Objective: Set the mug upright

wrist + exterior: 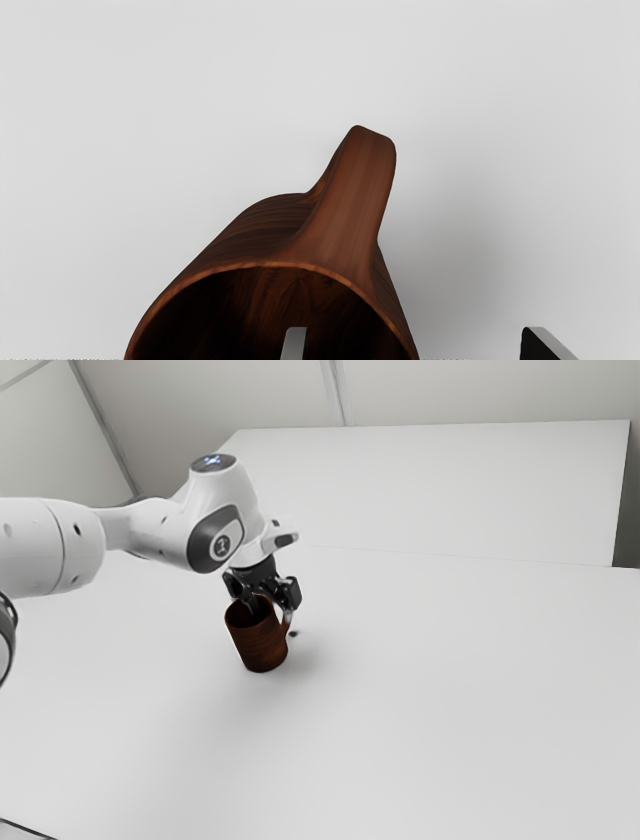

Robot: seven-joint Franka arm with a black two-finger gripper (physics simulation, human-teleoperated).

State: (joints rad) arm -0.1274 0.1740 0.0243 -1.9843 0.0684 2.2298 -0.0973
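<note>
- The wood-grained mug is seen mouth-up on the white table, leaning in the exterior view; whether its base sits flat cannot be told.
- The gripper is spread wide, nothing clasped: one finger at the mug's mouth, the other outside its wall.
- By a sideways shift, the mug could be tipped through its wall.
- If its handle were snagged during withdrawal, the mug could be dragged over.
</note>
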